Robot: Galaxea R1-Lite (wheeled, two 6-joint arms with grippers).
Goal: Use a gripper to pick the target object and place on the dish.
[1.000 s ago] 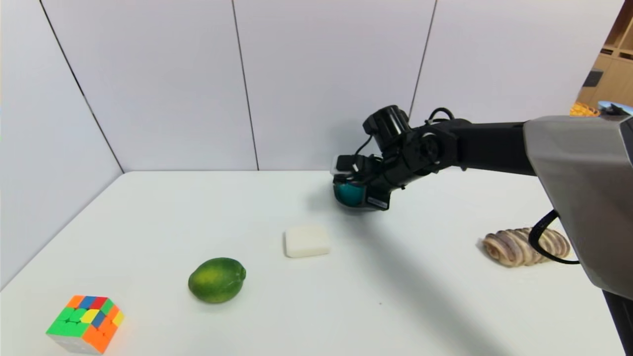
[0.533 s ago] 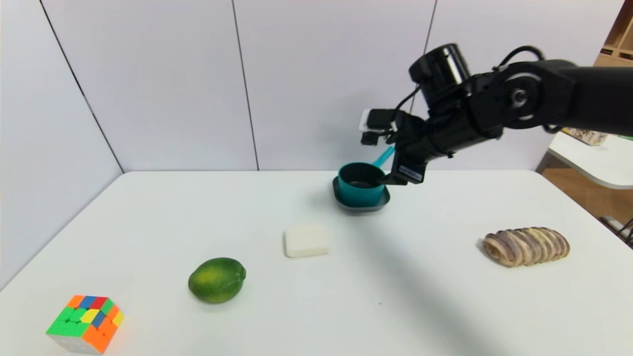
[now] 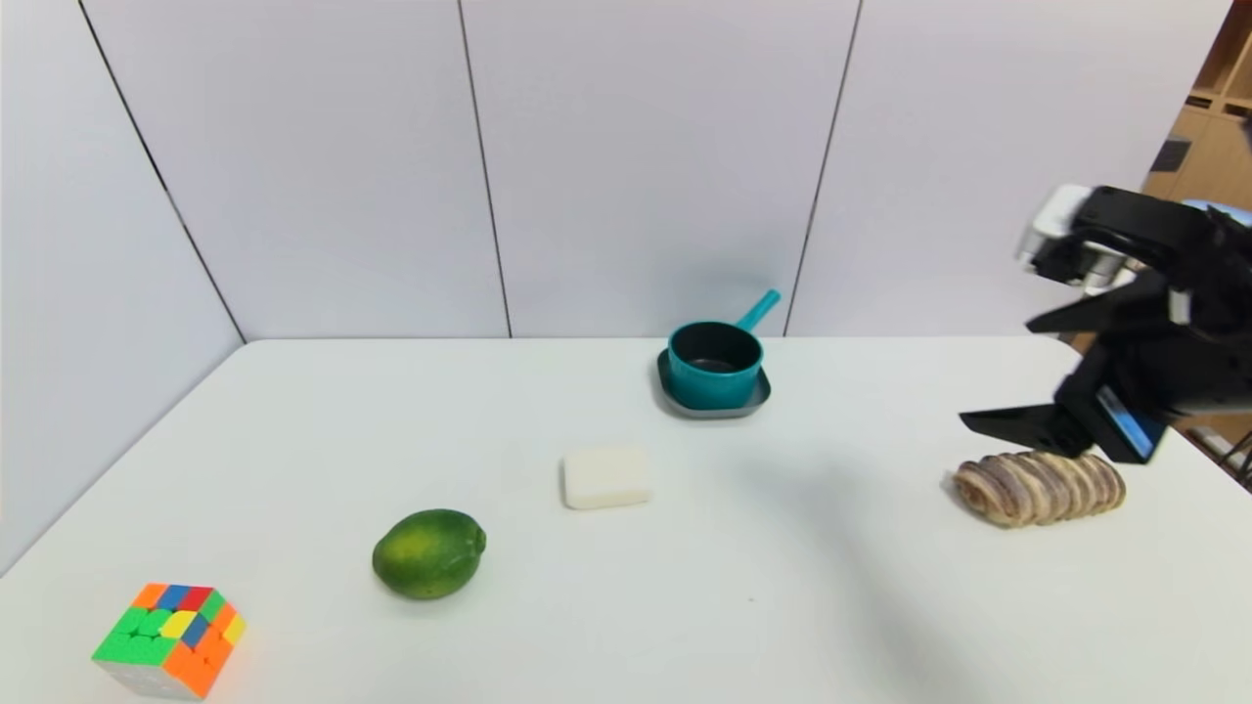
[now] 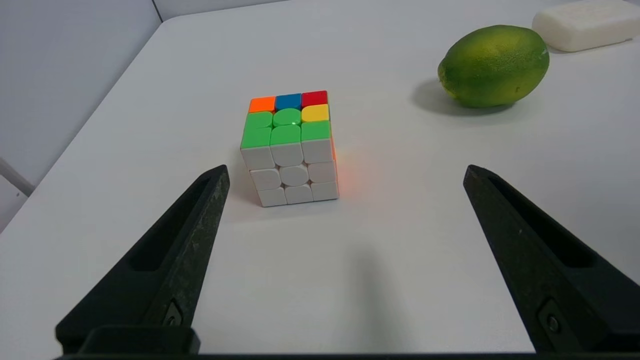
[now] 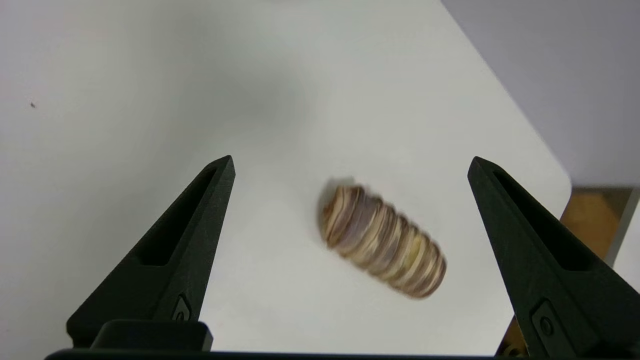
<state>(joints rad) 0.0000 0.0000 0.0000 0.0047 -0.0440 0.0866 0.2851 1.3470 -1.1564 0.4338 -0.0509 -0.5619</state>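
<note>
The teal saucepan [image 3: 714, 367] stands upright on the grey dish [image 3: 754, 402] at the back middle of the table, its handle pointing back and to the right. Nothing touches it. My right gripper [image 3: 1007, 376] hangs open and empty far to the pan's right, above a striped shell. In the right wrist view the right gripper [image 5: 351, 161] has its jaws wide apart with that shell beneath them. My left gripper [image 4: 345, 169] shows only in the left wrist view, open and empty over the front left of the table.
A striped shell [image 3: 1039, 487] [image 5: 382, 241] lies near the right table edge [image 5: 525, 130]. A white rounded block [image 3: 606, 476] [image 4: 585, 24], a lime [image 3: 428, 552] [image 4: 494, 66] and a colour cube [image 3: 168, 638] [image 4: 290, 147] sit in the front left half.
My right gripper let go of the saucepan on the dish, rose, then swung away to the right over the shell. The pan stays on the dish.
</note>
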